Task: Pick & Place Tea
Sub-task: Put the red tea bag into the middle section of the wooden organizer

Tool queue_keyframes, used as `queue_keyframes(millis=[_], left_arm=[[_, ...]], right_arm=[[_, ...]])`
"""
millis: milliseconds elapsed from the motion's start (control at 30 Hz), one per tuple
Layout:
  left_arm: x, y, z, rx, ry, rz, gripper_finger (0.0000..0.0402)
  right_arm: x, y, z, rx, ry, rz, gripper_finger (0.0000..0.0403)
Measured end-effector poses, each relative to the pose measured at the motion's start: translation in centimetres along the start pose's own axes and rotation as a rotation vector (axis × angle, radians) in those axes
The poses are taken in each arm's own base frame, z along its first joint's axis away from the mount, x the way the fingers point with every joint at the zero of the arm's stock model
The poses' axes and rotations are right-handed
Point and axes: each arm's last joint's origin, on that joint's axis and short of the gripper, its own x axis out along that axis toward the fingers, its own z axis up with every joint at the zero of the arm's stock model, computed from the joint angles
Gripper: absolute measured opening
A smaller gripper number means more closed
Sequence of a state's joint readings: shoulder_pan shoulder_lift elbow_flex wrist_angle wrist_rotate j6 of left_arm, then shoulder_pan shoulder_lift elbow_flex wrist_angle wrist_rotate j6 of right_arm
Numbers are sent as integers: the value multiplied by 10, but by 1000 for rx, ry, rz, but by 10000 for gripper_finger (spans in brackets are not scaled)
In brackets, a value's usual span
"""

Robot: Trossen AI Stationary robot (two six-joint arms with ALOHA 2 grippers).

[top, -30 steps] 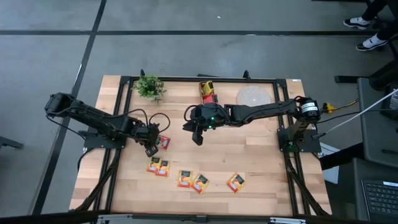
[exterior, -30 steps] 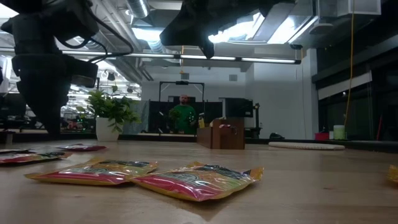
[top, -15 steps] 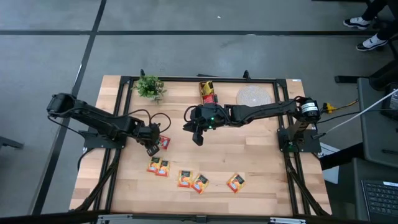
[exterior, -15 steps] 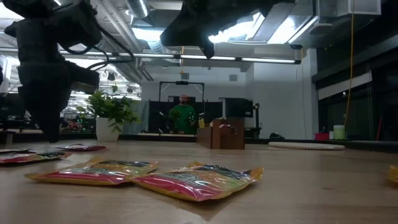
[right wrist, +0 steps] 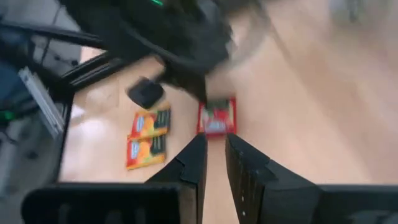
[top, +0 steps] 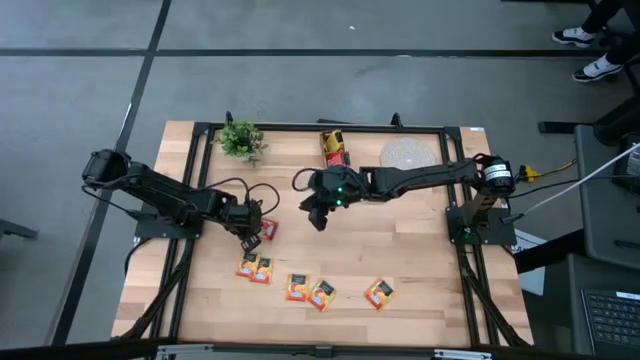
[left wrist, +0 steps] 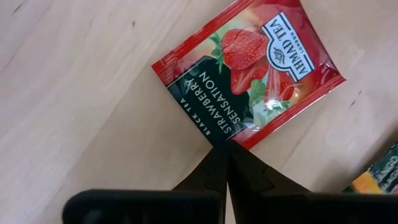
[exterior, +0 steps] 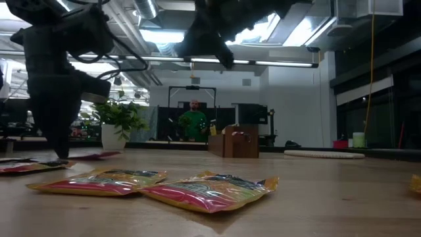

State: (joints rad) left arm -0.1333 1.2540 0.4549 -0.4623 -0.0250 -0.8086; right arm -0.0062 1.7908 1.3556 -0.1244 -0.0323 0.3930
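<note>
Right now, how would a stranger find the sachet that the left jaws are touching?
Start at the potted plant and come toward the row of orange sachets. Before them, at the left gripper, lies the strawberry tea sachet: the only red one there.

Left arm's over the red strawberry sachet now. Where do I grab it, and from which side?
The red sachet is tipped up on its right side, so there is a raised part to pinch. Take the raised edge, opposite where the left gripper presses with shut jaws: keep them there, come in from the right with the right gripper, and nip that edge.
</note>
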Motion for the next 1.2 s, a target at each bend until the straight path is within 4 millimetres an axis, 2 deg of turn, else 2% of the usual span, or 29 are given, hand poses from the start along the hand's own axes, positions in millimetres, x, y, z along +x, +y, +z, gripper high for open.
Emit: queue_keyframes(millis=[67,167,400,600,733,867,1000,1200], left_arm=[[0,-1,1,0,-6,-6,2],[1,-1,1,0,-12,-6,1],[1,-1,1,-5,-17,-7,1],[1,-1,2,-16,-23,-12,2],[1,-2,2,-16,-34,-19,1],[1,-3,3,-17,-42,-20,2],[1,-3,4,-8,-53,-25,2],[1,-4,5,-8,-64,-32,1]], right_arm=[[2,-11,-5,155,82,-6,61],[11,-28,-19,290,200,6,61],[43,-41,-37,435,239,59,68],[69,-45,-47,540,229,145,132],[76,-50,-49,574,205,151,182],[83,-56,-55,552,208,139,221],[92,-57,-60,463,190,162,241],[101,-55,-68,76,112,114,246]])
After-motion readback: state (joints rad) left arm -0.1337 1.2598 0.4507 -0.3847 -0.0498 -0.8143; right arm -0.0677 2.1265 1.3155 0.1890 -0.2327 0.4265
